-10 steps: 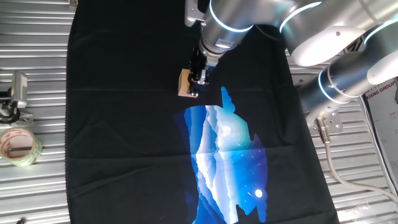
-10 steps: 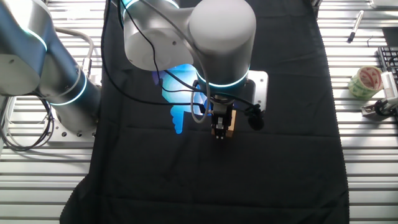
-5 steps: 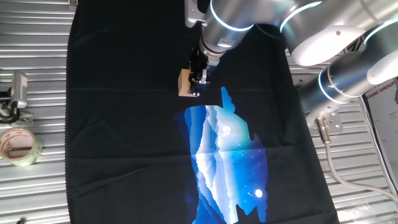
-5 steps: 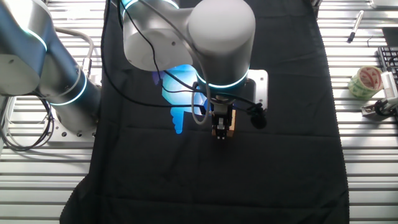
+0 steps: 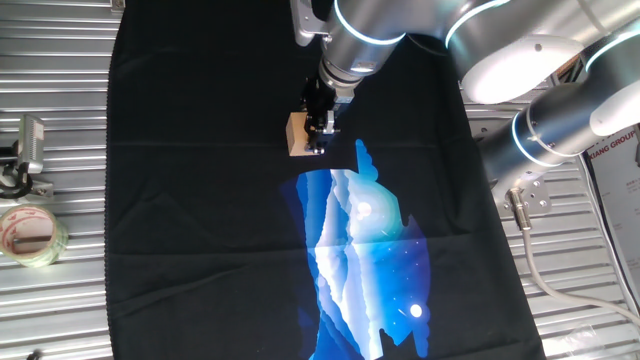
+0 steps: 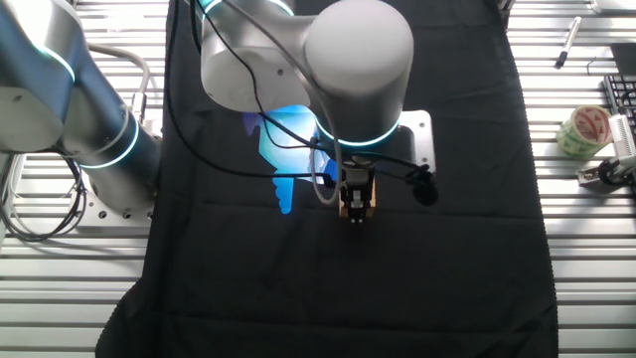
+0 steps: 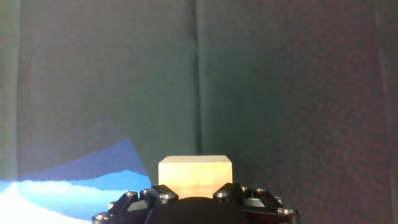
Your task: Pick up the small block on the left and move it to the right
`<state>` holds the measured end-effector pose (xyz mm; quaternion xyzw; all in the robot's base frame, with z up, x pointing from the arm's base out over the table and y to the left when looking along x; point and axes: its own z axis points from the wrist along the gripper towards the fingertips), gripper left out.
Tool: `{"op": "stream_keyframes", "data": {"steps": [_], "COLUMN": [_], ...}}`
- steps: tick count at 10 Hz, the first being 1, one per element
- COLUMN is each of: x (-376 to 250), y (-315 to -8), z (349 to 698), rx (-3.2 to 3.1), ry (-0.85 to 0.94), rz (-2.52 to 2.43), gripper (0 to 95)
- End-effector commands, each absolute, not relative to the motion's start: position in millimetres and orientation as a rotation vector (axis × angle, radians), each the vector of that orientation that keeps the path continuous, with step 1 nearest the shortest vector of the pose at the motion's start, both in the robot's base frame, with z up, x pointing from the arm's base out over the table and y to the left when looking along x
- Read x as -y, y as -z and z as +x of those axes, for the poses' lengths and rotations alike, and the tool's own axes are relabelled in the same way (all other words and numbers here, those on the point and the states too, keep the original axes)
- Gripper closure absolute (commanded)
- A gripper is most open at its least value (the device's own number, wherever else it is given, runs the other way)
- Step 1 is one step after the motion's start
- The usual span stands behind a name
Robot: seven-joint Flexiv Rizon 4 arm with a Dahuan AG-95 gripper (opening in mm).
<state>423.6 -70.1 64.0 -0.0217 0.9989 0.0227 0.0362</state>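
The small block [image 5: 296, 134] is a light-tan wooden cube over the upper middle of the black cloth, just above the blue print. My gripper [image 5: 319, 133] points down and is shut on it. In the other fixed view the block [image 6: 367, 199] shows between the dark fingers of the gripper [image 6: 354, 205], under the big wrist. In the hand view the block [image 7: 195, 170] sits right against the gripper [image 7: 195, 188], with cloth behind it. I cannot tell whether the block touches the cloth.
A blue mountain print [image 5: 360, 240] covers the cloth's middle. A roll of clear tape [image 5: 30, 235] and a metal clamp [image 5: 28, 145] lie on the slatted metal table to the left. The tape [image 6: 583, 129] and a pen [image 6: 568, 42] show in the other fixed view.
The gripper with the block has turned slightly in place. The grip is unchanged.
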Motion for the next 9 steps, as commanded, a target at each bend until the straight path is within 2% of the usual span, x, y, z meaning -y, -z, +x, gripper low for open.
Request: {"op": "stream_keyframes", "data": {"steps": [1, 9], "x": [69.2, 69.2], "y": [-64.3, -64.3], "z": [423.9, 423.9], "rx": [-3.065, -3.055], "ry": [-0.096, -0.119], "rz": [-0.148, -0.235], "gripper": [95.0, 95.0]}}
